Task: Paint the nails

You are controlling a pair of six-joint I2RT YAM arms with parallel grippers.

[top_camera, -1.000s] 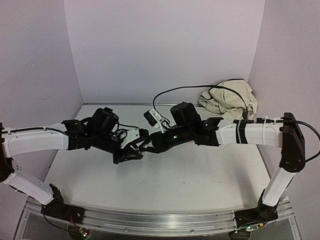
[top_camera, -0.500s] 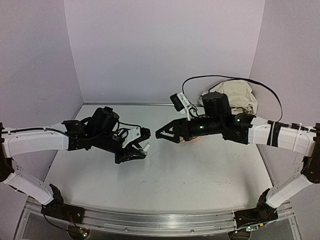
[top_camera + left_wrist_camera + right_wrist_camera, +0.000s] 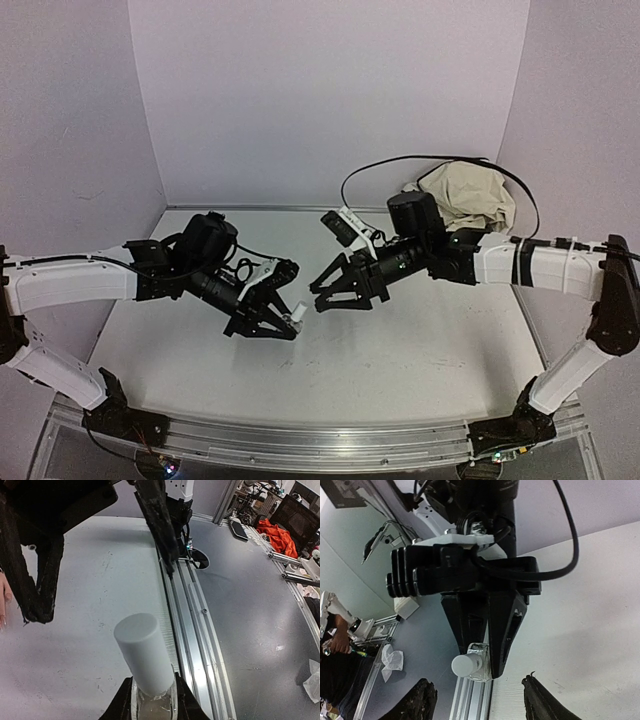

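My left gripper [image 3: 280, 314] is shut on a small clear glass bottle [image 3: 150, 702] whose tall white cap [image 3: 142, 650] points forward; the bottle [image 3: 470, 664] also shows in the right wrist view. My right gripper [image 3: 328, 292] hangs open just right of it, its dark fingers [image 3: 35, 580] spread in front of the cap, nothing between them. Of the peach mannequin hand [image 3: 3, 597] only a sliver shows at the left edge of the left wrist view, its nails too small to make out. In the top view my right arm hides it.
A crumpled beige cloth [image 3: 465, 195] lies at the back right corner, with a black cable [image 3: 440, 160] looping over it. An aluminium rail [image 3: 300, 440] runs along the table's near edge. Purple walls close in the left, back and right sides.
The right gripper left the bottle, swung away right and opened, then came back towards the left gripper, still open. The left gripper has dipped slightly with the bottle.
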